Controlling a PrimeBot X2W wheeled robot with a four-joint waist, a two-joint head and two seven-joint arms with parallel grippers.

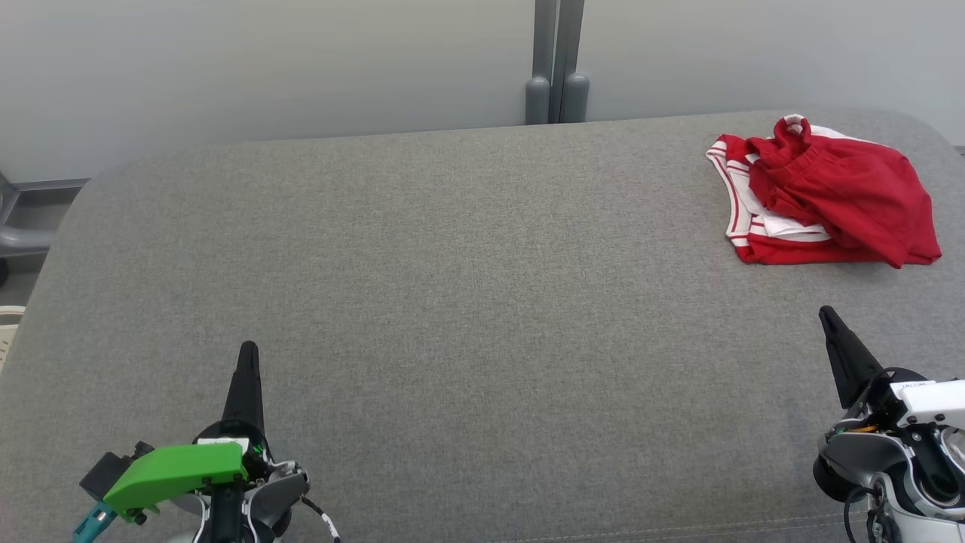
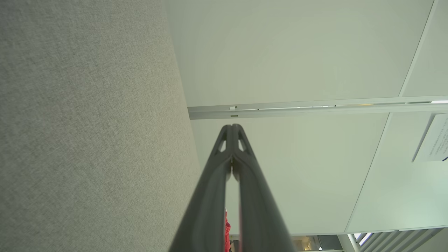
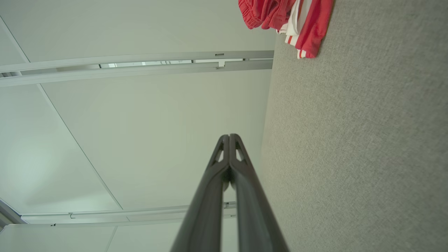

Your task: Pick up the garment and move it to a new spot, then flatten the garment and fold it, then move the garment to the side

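The garment (image 1: 825, 192) is a crumpled red piece with white stripes, lying at the far right of the grey padded table (image 1: 452, 286). It also shows at the top of the right wrist view as the garment (image 3: 290, 17). My right gripper (image 1: 828, 315) is shut and empty at the lower right, a short way in front of the garment. At the lower left my left gripper (image 1: 247, 351) is shut too, holding nothing, far from the cloth. In the wrist views the left gripper (image 2: 231, 126) and the right gripper (image 3: 229, 136) have their tips pressed together.
Pale partition walls (image 1: 264, 68) stand behind the table, joined by a grey post (image 1: 558, 60). The table's rounded far corners drop off at left and right. A grey frame (image 1: 22, 226) shows past the left edge.
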